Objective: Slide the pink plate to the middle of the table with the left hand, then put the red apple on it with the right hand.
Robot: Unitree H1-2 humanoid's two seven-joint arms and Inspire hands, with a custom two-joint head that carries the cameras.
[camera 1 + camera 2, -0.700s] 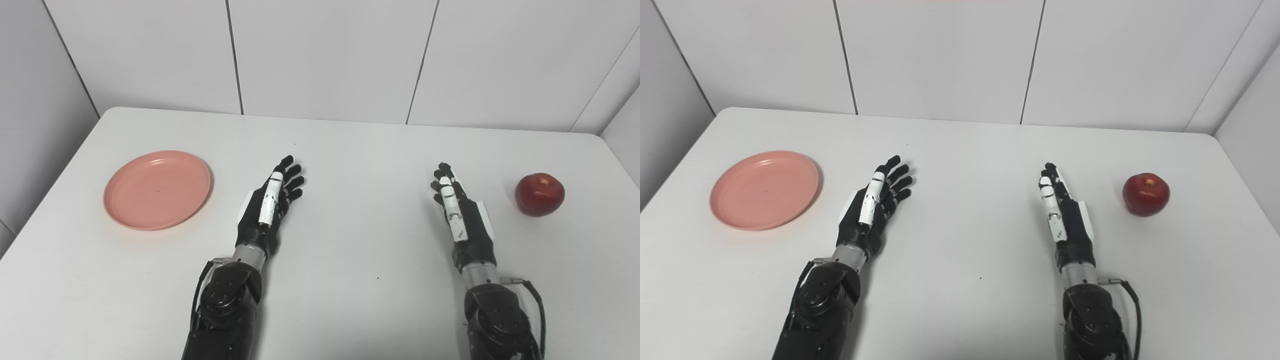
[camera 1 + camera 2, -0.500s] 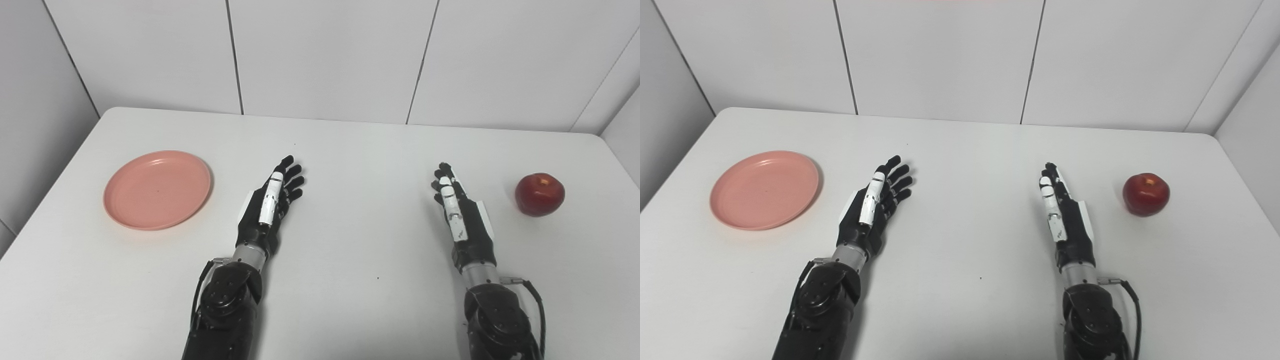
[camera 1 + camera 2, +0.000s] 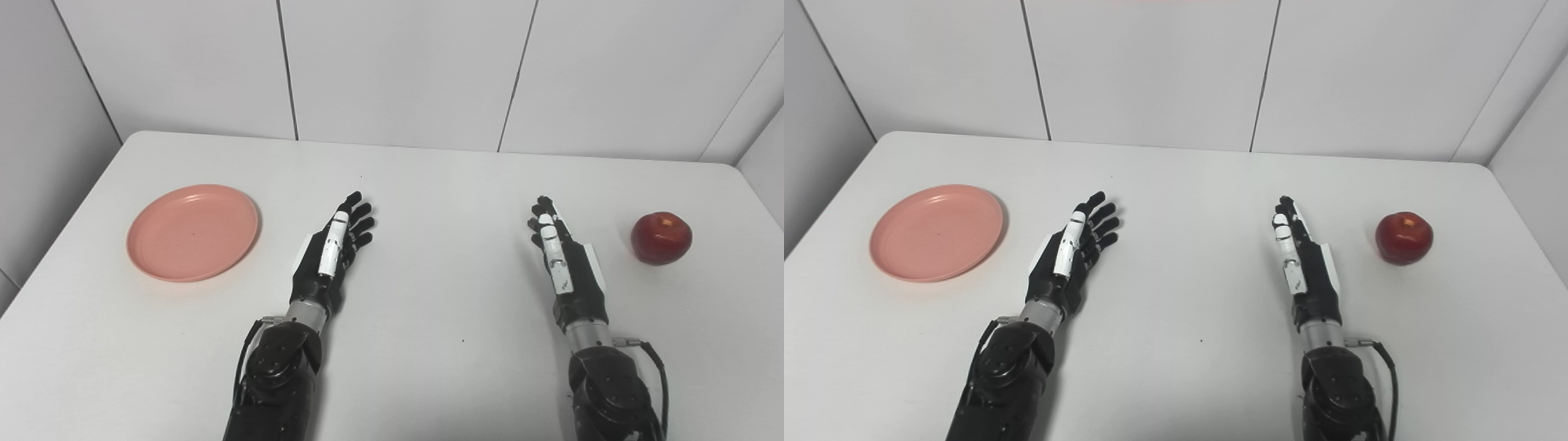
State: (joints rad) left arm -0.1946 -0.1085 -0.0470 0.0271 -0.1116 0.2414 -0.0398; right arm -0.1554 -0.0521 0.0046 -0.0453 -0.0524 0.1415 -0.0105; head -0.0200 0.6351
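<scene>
Both hands almost still: left hand, right hand, fingers spread, empty. Pink plate, red apple untouched; sliding not begun.

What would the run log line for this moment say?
phase: pre-start | left robot hand: open, empty | right robot hand: open, empty | pink plate: table left, untouched | red apple: table right

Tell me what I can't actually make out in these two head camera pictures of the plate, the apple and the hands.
- Left hand and right hand: seen edge-on in both views, so the palms are hidden.
- Red apple: its far side and its underside, both views.
- Pink plate: the underside, hidden by the plate itself.
- Both arms: cut off by the bottom edge.
- Table: near edge out of frame.
</scene>
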